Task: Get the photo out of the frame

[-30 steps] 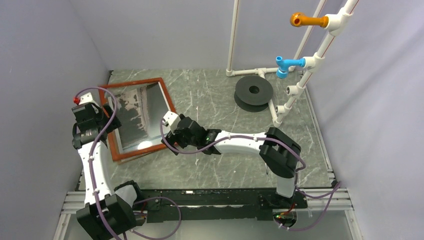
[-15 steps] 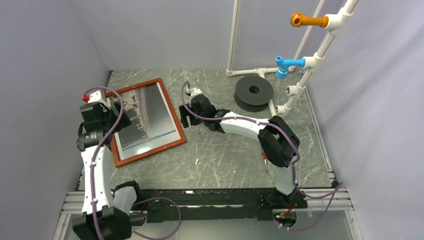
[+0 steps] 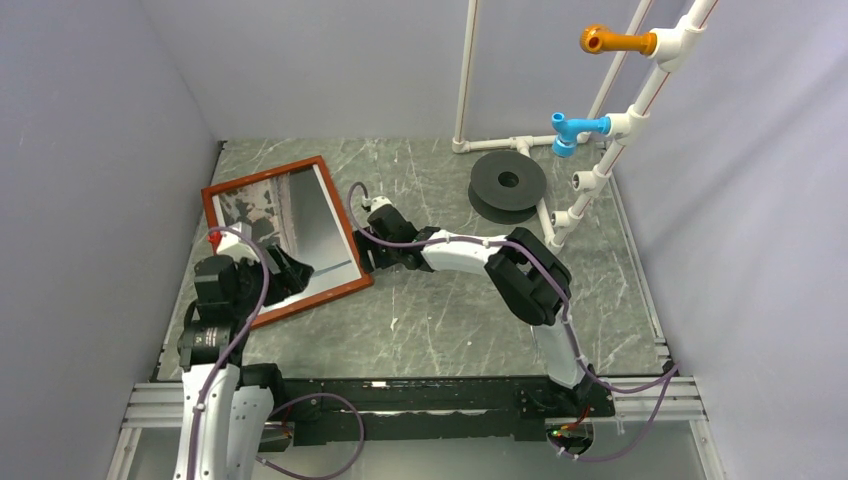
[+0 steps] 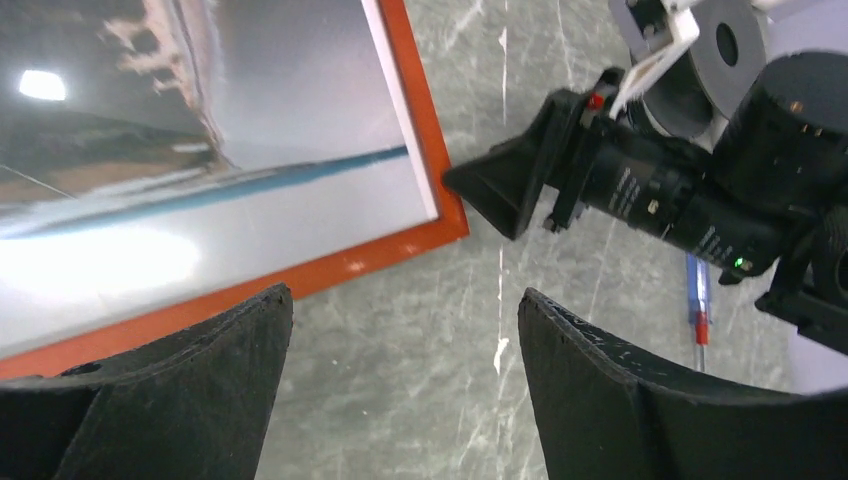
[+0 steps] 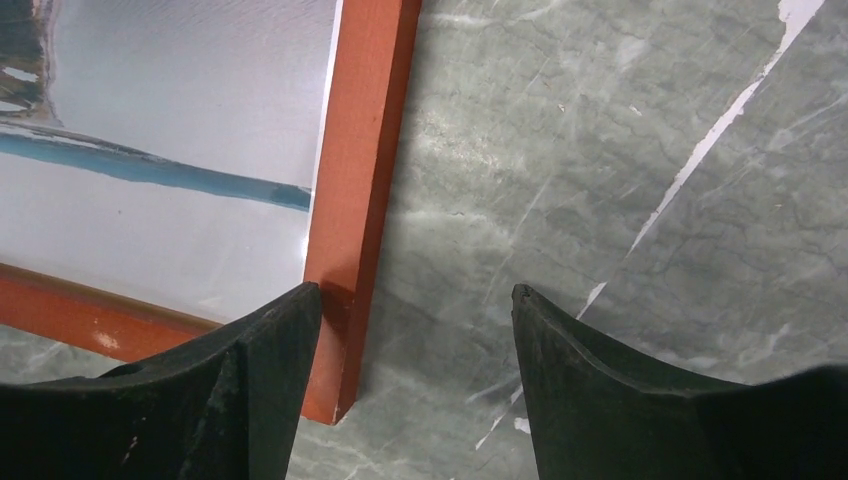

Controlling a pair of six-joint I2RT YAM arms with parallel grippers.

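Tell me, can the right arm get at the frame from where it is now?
Probably yes. Its open end effector hangs right at the frame's corner, straddling the rail's outer edge above the table. Nothing lies between them, so a short drop should reach it.

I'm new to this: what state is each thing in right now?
frame: flat on the table, holding the photo
photo: in the frame, face up
left tool: open, empty, over the frame's near rail
right tool: open, empty, at the frame's right rail
black spool: lying flat on the table
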